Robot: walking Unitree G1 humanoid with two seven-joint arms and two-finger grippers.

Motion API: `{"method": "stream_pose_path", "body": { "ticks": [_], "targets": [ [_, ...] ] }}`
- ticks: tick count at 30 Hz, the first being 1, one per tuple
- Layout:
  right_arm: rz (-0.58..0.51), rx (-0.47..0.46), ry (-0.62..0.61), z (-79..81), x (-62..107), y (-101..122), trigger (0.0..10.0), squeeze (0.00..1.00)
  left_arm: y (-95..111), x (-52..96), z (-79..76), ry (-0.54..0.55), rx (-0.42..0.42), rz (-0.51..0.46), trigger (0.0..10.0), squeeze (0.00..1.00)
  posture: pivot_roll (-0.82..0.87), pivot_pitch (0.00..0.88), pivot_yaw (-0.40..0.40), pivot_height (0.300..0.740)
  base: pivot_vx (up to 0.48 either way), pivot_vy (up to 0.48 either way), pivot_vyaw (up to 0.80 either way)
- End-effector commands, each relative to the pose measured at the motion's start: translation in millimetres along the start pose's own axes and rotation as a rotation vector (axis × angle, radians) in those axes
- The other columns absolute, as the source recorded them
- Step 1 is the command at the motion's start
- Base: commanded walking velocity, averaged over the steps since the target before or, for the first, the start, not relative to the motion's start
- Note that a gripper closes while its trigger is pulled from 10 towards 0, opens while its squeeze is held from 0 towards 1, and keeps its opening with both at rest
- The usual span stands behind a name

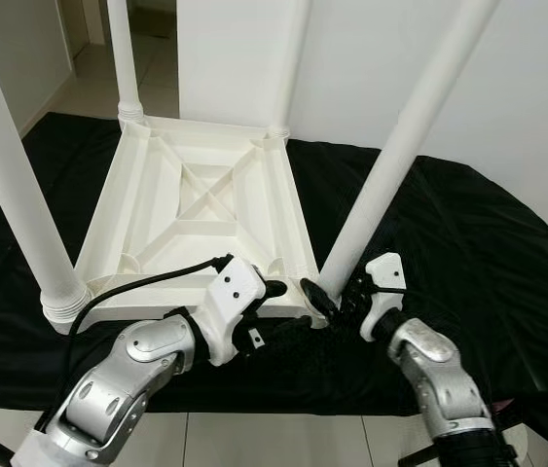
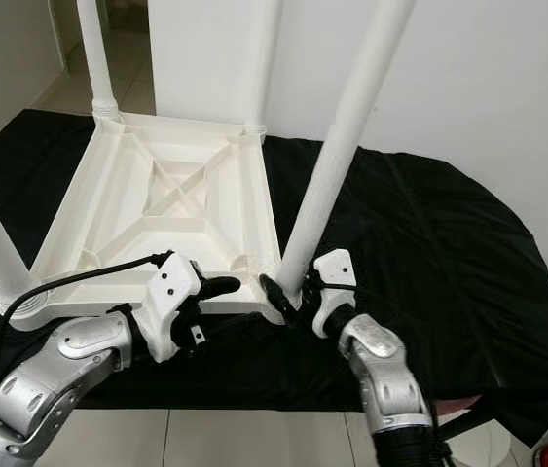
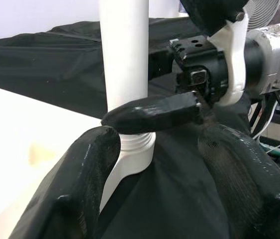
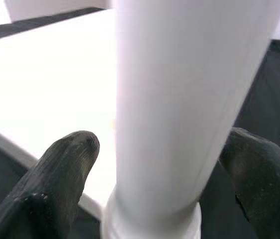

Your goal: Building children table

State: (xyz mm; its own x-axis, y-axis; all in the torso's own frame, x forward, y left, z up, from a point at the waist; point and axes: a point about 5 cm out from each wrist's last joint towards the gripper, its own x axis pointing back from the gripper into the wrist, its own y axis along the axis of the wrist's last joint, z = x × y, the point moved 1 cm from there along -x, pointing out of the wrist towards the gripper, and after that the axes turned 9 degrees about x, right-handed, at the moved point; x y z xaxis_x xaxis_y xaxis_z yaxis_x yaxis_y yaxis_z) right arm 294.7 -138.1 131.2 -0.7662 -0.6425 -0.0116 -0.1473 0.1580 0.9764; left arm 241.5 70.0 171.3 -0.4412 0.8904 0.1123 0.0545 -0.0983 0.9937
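Lying upside down on the black cloth [image 1: 468, 243], with ribbed underside up and four white legs rising from the corners: the child's table top [image 1: 196, 209]. Standing at about five o'clock of that top, seated in its corner socket and leaning toward one o'clock: the near-right leg [image 1: 395, 156], apparently the one being fixed. Straddling that leg just above its collar with fingers spread, one fingertip [image 4: 67, 149] on each side and no clear squeeze visible: the right gripper [image 1: 337, 297]. Hovering just beside it at nine o'clock of the socket, fingers also apart and closed on nothing: the left gripper [image 1: 278, 290]. Risks, largest first: tipping the whole frame if the tall leg gets pushed sideways; leaving the tilted leg cross-seated or half home in the socket; sliding on the loose cloth under a twist; clashing of the two grippers, nearly touching already. Cut off by the frame: all four leg tops. Hidden behind the fingers: the socket joint itself, so seating depth hard to judge. Unclear too: any real contact between pads and leg.
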Motion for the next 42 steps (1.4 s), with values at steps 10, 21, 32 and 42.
{"method": "stream_pose_path", "body": {
  "ticks": [10, 21, 32, 42],
  "targets": [
    [0.042, 0.066, 0.17, -9.4, -13.7, -15, 10.0, 0.0, -2, 0.1, -3.1, -0.039, -0.016, 0.015, 10.0, 0.0, 0.05, 0.0, -0.112, 0.74, 0.0, 0.0, 0.0],
    [0.036, 0.062, 0.223, 1.0, -33.7, -22, 5.0, 0.0, 0, 0.5, -0.7, -0.032, -0.021, 0.015, 10.0, 0.0, 0.06, 0.0, -0.11, 0.74, 0.0, 0.0, 0.0],
    [0.009, 0.024, 0.238, 4.8, -34.0, -26, 1.7, 0.0, -1, 0.5, -1.2, -0.037, -0.016, 0.019, 10.0, 0.0, 0.06, 0.0, -0.109, 0.74, 0.0, 0.0, 0.0],
    [0.08, -0.043, 0.063, 7.6, -34.4, -32, 10.0, 0.0, -2, 1.5, -0.6, -0.037, -0.014, 0.025, 10.0, 0.0, 0.05, 0.0, -0.11, 0.74, 0.0, 0.0, 0.0]
  ]
}}
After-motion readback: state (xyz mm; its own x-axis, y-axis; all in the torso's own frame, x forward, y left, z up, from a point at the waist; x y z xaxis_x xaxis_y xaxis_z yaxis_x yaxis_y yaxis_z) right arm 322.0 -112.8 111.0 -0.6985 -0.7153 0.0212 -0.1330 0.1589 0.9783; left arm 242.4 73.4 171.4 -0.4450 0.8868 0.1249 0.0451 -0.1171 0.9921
